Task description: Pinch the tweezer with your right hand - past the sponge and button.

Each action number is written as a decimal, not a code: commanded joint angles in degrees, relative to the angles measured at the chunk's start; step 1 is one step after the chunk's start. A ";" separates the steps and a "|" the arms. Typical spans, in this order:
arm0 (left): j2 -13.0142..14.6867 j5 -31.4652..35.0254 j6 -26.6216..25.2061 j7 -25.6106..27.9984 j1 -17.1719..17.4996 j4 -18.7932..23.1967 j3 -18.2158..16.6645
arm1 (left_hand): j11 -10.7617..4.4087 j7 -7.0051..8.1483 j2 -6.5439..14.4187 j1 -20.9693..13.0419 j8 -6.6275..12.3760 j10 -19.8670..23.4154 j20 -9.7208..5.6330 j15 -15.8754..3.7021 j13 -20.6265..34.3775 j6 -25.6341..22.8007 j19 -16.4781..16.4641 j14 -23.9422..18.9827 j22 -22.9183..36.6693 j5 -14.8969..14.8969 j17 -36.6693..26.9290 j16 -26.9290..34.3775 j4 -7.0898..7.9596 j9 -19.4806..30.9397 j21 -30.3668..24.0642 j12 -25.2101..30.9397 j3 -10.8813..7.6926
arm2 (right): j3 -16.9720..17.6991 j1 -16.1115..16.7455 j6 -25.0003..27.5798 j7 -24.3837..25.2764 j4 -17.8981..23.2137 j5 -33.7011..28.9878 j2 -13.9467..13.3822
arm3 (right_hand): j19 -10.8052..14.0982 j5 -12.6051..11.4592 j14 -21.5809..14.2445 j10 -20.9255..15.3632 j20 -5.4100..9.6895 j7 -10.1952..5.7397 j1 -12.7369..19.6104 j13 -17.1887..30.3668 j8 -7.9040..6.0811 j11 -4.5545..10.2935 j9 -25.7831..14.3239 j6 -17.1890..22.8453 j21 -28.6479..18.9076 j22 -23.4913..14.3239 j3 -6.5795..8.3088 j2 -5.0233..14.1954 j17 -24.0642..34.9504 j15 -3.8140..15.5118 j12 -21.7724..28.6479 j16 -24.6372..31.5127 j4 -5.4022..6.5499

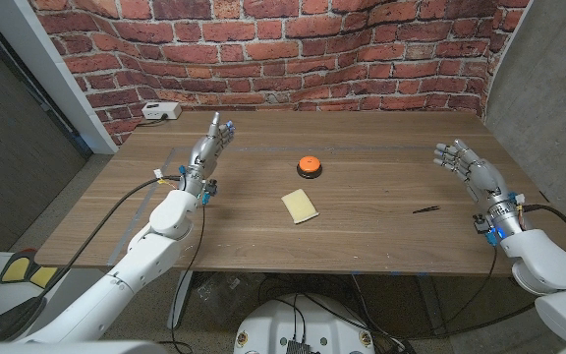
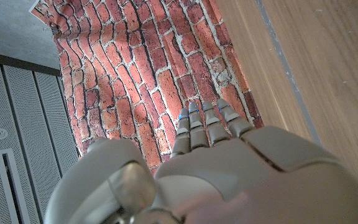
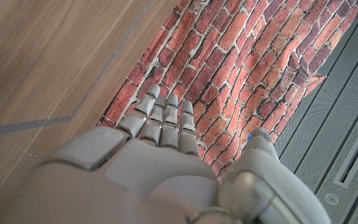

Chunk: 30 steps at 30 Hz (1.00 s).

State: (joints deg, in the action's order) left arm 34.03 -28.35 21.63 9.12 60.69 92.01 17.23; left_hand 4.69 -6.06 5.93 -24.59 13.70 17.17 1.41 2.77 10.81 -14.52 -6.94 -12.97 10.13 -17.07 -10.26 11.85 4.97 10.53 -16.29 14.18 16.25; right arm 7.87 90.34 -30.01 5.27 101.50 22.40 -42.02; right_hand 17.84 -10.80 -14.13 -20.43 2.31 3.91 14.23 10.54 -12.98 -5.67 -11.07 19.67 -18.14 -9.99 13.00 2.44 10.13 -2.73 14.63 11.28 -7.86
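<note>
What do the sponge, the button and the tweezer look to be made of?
Sponge: soft foam by its look, a matte pale yellow slab. Button: probably plastic, with an orange cap that looks smooth on a dark round base. Tweezer: a thin dark sliver, perhaps metal or dark plastic; too small to tell. They lie on a table with visible wood grain.

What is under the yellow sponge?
The yellow sponge lies flat on the wooden table, so only table wood shows around it. The spot right beneath it is covered, so nothing there can be seen. The orange button sits apart, behind it.
</note>
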 commanded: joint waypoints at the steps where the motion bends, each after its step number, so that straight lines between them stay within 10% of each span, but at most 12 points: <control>1: -0.34 0.99 1.00 0.29 -0.77 -0.05 -0.14 | -0.14 -0.06 0.31 -0.02 -0.11 -0.12 -0.29 -0.03 0.14 -0.17 -0.32 -0.05 0.12 -0.05 -0.24 -0.16 -0.27 0.19 0.28 -0.25 0.04 | 2.68 0.89 -0.45 6.27 -0.03 -13.63 2.37 | 2.83 0.39 -3.07 -2.38 0.20 -0.99 2.36 0.09 -0.31 1.64 -0.21 2.42 -0.16 -0.32 0.49 -0.29 0.07 0.99 0.61 0.69 -1.13; 30: -2.31 1.80 4.32 2.02 0.15 -1.62 -1.33 | -0.09 -0.38 0.53 -0.40 -0.23 0.78 0.00 -0.06 0.17 -1.34 -0.77 -0.70 0.12 0.19 -0.26 -0.22 -0.25 0.21 0.80 -0.48 0.12 | 8.69 2.27 5.75 15.71 3.99 -42.54 2.52 | 8.14 0.02 -7.54 -6.30 2.27 -3.87 10.74 -0.15 -0.03 5.66 -0.25 5.84 0.55 -0.26 2.05 -2.69 -0.08 4.26 0.11 -0.27 -2.24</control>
State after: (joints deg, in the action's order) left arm 32.61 -26.61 25.03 11.62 61.45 91.98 15.67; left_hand 4.49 -6.56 6.61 -24.35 13.70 17.39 1.43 2.56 10.80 -15.48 -7.36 -13.19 10.14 -17.07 -10.26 11.65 4.97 10.53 -15.67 13.75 16.25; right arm 14.31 91.60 -27.97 16.84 103.06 -7.34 -39.18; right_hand 25.76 -10.35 -21.33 -27.21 2.65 0.58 23.75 10.39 -13.35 -0.49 -11.07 25.77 -18.02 -9.98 14.50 -0.18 9.85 1.32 15.17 11.24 -9.99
